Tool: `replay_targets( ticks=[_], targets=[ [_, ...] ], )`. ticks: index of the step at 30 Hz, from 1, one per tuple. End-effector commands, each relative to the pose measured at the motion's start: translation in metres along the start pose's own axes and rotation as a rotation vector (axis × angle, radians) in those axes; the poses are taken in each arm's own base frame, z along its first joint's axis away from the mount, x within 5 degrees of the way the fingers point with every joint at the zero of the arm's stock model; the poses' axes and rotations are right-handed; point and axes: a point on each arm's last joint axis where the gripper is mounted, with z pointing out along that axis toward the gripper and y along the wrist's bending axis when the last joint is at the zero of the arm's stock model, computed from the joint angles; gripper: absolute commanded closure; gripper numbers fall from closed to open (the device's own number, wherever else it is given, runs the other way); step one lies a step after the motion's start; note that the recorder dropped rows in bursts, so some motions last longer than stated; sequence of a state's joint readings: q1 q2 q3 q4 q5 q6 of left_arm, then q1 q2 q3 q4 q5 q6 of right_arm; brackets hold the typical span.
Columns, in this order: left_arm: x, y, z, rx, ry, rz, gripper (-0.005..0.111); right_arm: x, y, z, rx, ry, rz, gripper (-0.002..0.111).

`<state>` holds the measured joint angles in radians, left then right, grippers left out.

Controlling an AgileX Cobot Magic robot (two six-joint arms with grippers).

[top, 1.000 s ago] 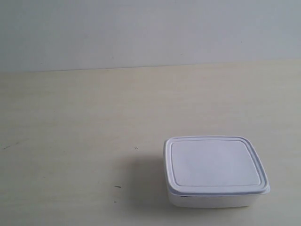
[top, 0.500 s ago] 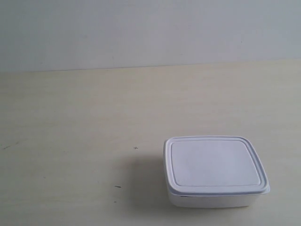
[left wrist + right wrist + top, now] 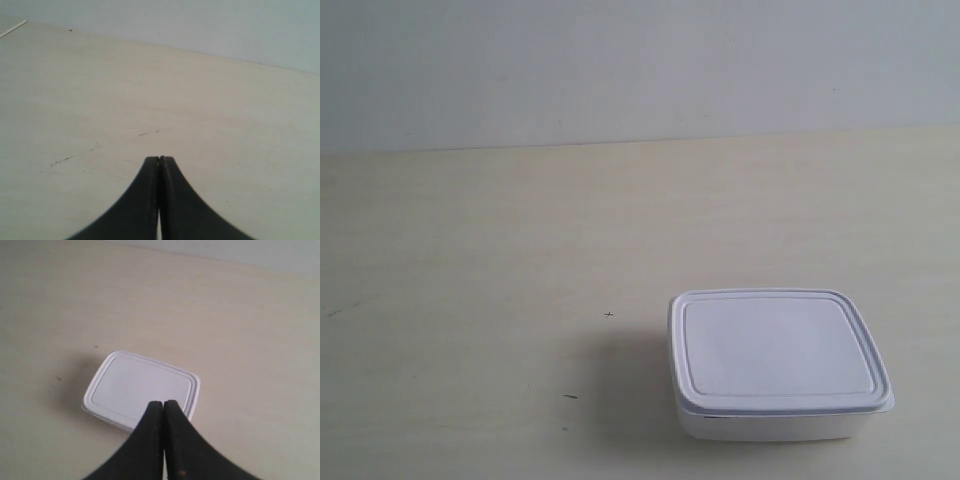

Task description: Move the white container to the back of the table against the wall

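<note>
The container [image 3: 778,362] sits lid-on at the near right of the table [image 3: 470,250] in the exterior view, well apart from the wall [image 3: 620,70] at the far edge, so none of the move has been done. This looks like the very start of the task, with the reach still to be made and no arm showing in the exterior view. The right claw [image 3: 163,402] is fully closed, fingers pressed together and holding nothing. Its wrist view looks down on the container with the tips lined up over one long edge, yet it appears to hang well above the box rather than touching it. The left claw [image 3: 159,159] is likewise closed and empty, over bare table with the container out of its view. The right arm seems the better placed to act. The next move likely calls for it to come down on the box's near side, then either open wide enough to span the box or stay closed and push it toward the far edge. A push would want contact low and centred on the near wall, since an off-centre shove could turn the light box askew before it meets the wall.
</note>
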<state>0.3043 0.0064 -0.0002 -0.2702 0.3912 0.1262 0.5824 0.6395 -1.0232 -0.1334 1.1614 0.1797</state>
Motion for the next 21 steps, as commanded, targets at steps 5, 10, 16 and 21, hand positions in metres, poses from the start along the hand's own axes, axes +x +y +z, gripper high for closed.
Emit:
replay_targets(
  ticks=[5, 10, 16, 21],
  targets=[
    [-0.001, 0.000, 0.000, -0.002, -0.015, 0.002, 0.107, 0.019, 0.012, 0.025, -0.059, 0.081, -0.163, 0.108],
    [-0.001, 0.000, 0.000, -0.002, -0.015, 0.002, 0.107, 0.016, 0.010, 0.024, -0.020, 0.051, -0.207, 0.108],
    [-0.001, 0.000, 0.000, -0.002, -0.015, 0.002, 0.107, 0.015, 0.010, 0.024, -0.005, 0.030, -0.234, 0.108],
    [-0.054, -0.009, -0.005, 0.011, 0.071, 0.003, 0.107, 0.017, 0.013, 0.024, -0.034, 0.050, -0.222, 0.108]
  ],
)
